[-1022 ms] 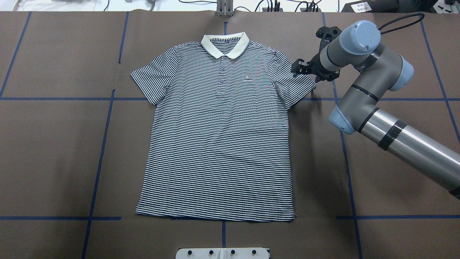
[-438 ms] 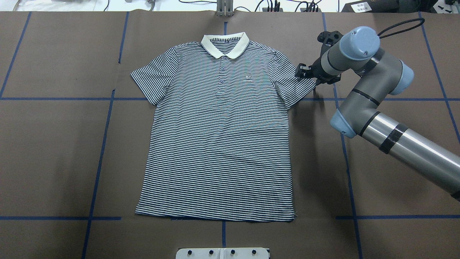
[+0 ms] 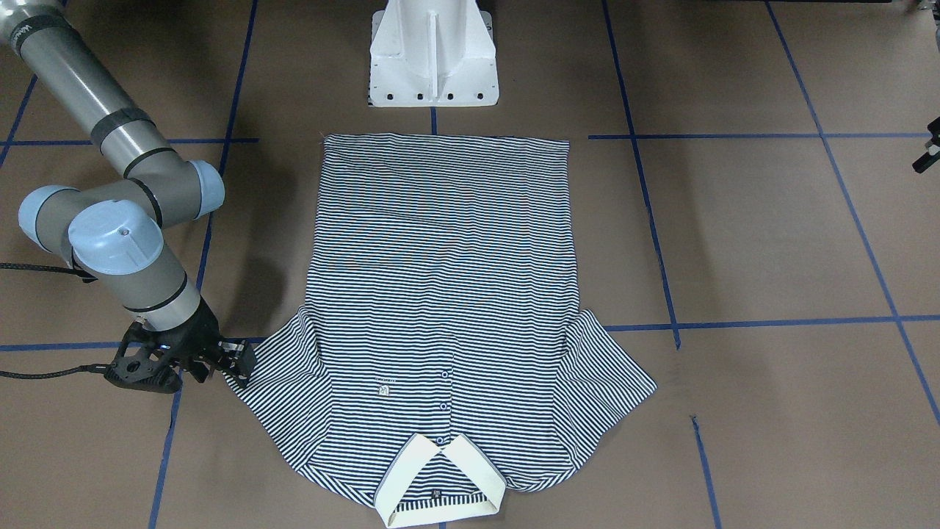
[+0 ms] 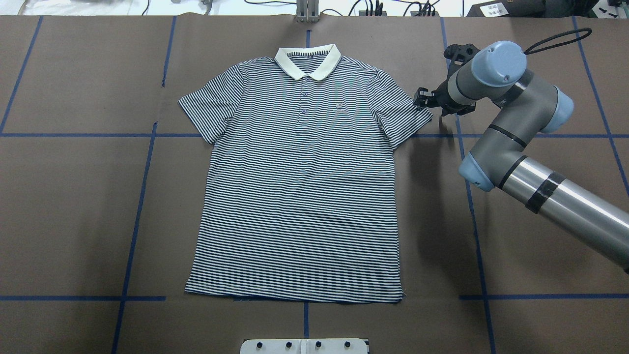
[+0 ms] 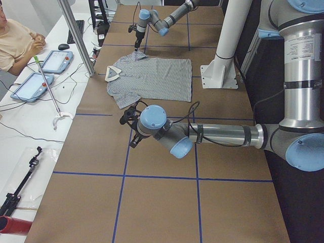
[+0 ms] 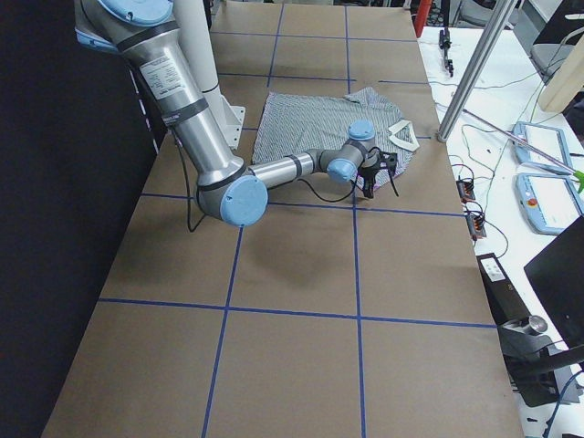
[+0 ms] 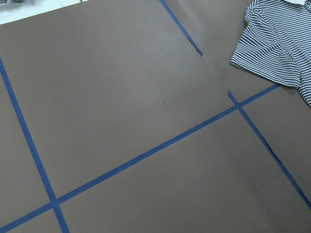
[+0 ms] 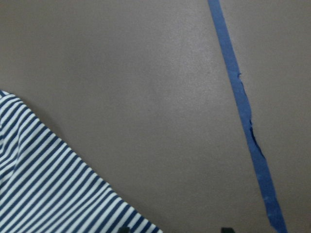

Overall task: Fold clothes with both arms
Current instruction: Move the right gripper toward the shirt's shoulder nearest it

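One striped polo shirt (image 4: 300, 196) lies flat and face up on the brown worktop (image 4: 73, 206). Its cream collar (image 4: 308, 61) is on the side away from the robot, its hem is toward the white base (image 3: 433, 59), and both short sleeves are spread out. The right arm (image 4: 540, 187) reaches in low from the side, and the right tool (image 4: 422, 98) sits at the outer edge of the near sleeve (image 4: 400, 115), close to the worktop. The right wrist camera shows its fingertips (image 8: 125, 229) just at the bottom edge, set well apart, with the sleeve hem by one of them and nothing clamped between them. The left tool (image 5: 127, 117) hangs over bare worktop, well apart from the other sleeve (image 4: 204, 110); whether it is open or closed cannot be told. Blue tape lines (image 4: 142, 187) cross the worktop.
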Robot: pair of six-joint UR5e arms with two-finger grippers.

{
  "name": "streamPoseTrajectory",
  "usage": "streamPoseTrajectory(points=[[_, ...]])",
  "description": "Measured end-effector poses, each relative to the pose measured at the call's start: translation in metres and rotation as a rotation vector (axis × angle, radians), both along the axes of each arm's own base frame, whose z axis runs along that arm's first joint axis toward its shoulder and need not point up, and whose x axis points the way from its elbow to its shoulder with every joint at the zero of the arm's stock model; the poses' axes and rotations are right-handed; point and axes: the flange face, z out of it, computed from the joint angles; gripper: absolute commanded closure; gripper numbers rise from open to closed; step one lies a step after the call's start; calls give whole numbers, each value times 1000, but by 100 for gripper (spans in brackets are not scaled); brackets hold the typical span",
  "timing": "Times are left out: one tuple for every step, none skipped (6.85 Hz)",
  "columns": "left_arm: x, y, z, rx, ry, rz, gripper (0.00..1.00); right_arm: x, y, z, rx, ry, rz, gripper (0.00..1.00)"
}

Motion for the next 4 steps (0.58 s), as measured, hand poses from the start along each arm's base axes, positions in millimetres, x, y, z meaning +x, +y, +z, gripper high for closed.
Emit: streamPoseTrajectory(points=[[0,0,-1,4,4,4,0,1,1,4,-4,3,2,100],[0,1,-2,12,6,5,0,1,1,4,-4,4,2,100],[0,2,-2,21,8,6,0,-1,1,2,-4,3,0,100],[0,2,-1,25,8,6,0,-3,1,-1,-5,-1,1,100]])
